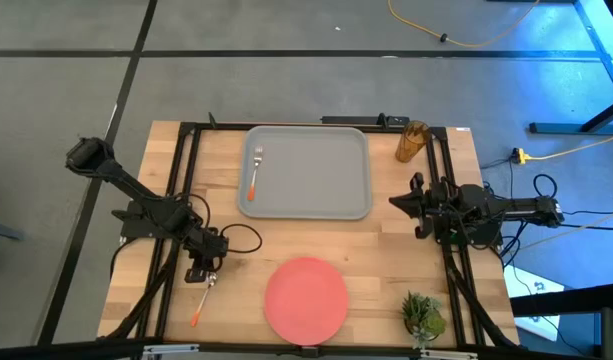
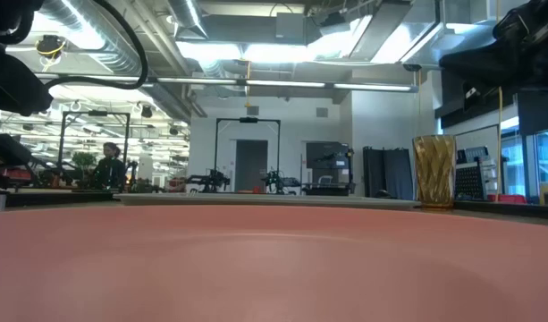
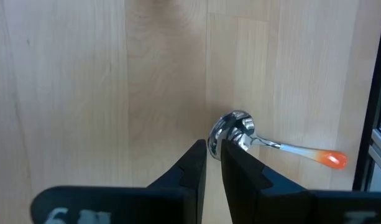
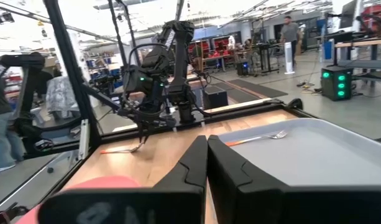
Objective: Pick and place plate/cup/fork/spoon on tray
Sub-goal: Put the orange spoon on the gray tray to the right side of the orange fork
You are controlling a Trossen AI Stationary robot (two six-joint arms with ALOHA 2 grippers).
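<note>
The spoon (image 1: 203, 300) lies near the table's left front, its silver bowl (image 3: 235, 127) toward the far edge and its orange handle tip (image 3: 332, 159) toward the near edge. My left gripper (image 3: 214, 149) points down over the bowl, its fingers nearly together above it. The fork (image 1: 255, 170) lies on the light-grey tray (image 1: 326, 200) at the far middle. The coral-red plate (image 1: 306, 298) rests flat at the near middle. The amber cup (image 1: 411, 141) stands upright right of the tray. My right gripper (image 1: 394, 203) is shut and empty by the tray's right side. My left gripper holds its two fingertips slightly apart over the spoon's bowl (image 3: 215, 138), coming from above and pointing down. The handle runs away from the fingers on the wood.
A small green plant (image 1: 422, 315) stands at the near right corner. Black frame rails (image 1: 176, 200) run along the table's left and right sides. Bare wood lies between the plate and the tray. People stand in the room beyond the table.
</note>
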